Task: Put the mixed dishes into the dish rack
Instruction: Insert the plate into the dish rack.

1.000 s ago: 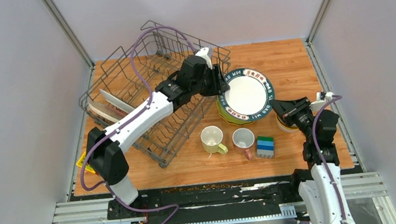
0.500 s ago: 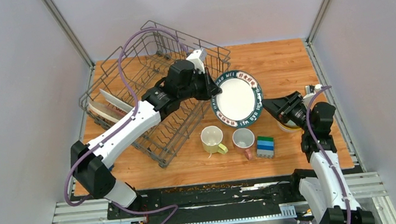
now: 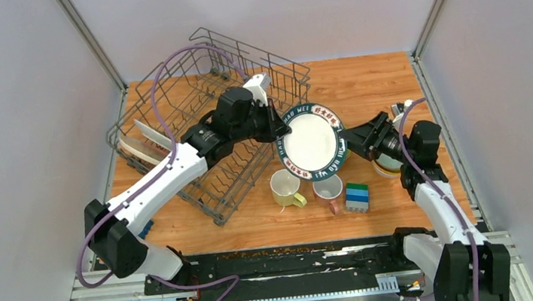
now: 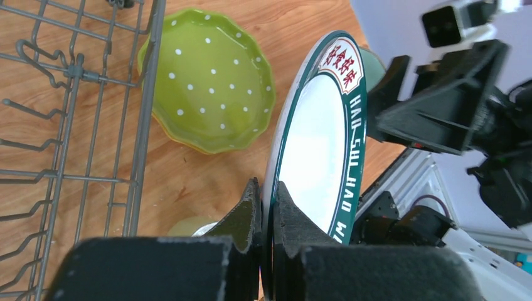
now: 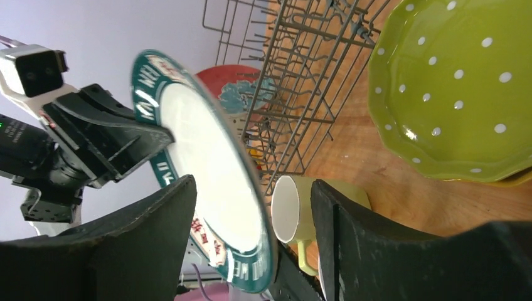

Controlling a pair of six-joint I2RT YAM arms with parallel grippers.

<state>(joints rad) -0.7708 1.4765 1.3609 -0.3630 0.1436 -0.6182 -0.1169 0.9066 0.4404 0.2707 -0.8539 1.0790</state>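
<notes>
The dish rack sits at an angle on the left half of the desk, and two plates lean on edge among the tines at its left end. The left arm reaches across the rack. The left fingers are pinched tight on the left rim of the patterned-rim plate; the left wrist view shows one finger pressed to each face with no gap. That plate is held up on edge and tilted, clear of the desk, just right of the rack's near right corner. From above it overlaps the tops of the two mugs. Behind it on the desk, just beside the rack's wall, lies a green dotted dish with a scalloped edge, seen well only from the wrist cameras. In front of the plate, the pale yellow mug and the white mug with a pink handle stand upright side by side, mouths up. The stacked green-blue toy blocks stand just right of them. The right fingers are spread wide at the plate's right edge. In the right wrist view the rim passes between them and neither finger visibly presses on it, so they hold nothing. Under the right wrist a bowl is mostly hidden
</notes>
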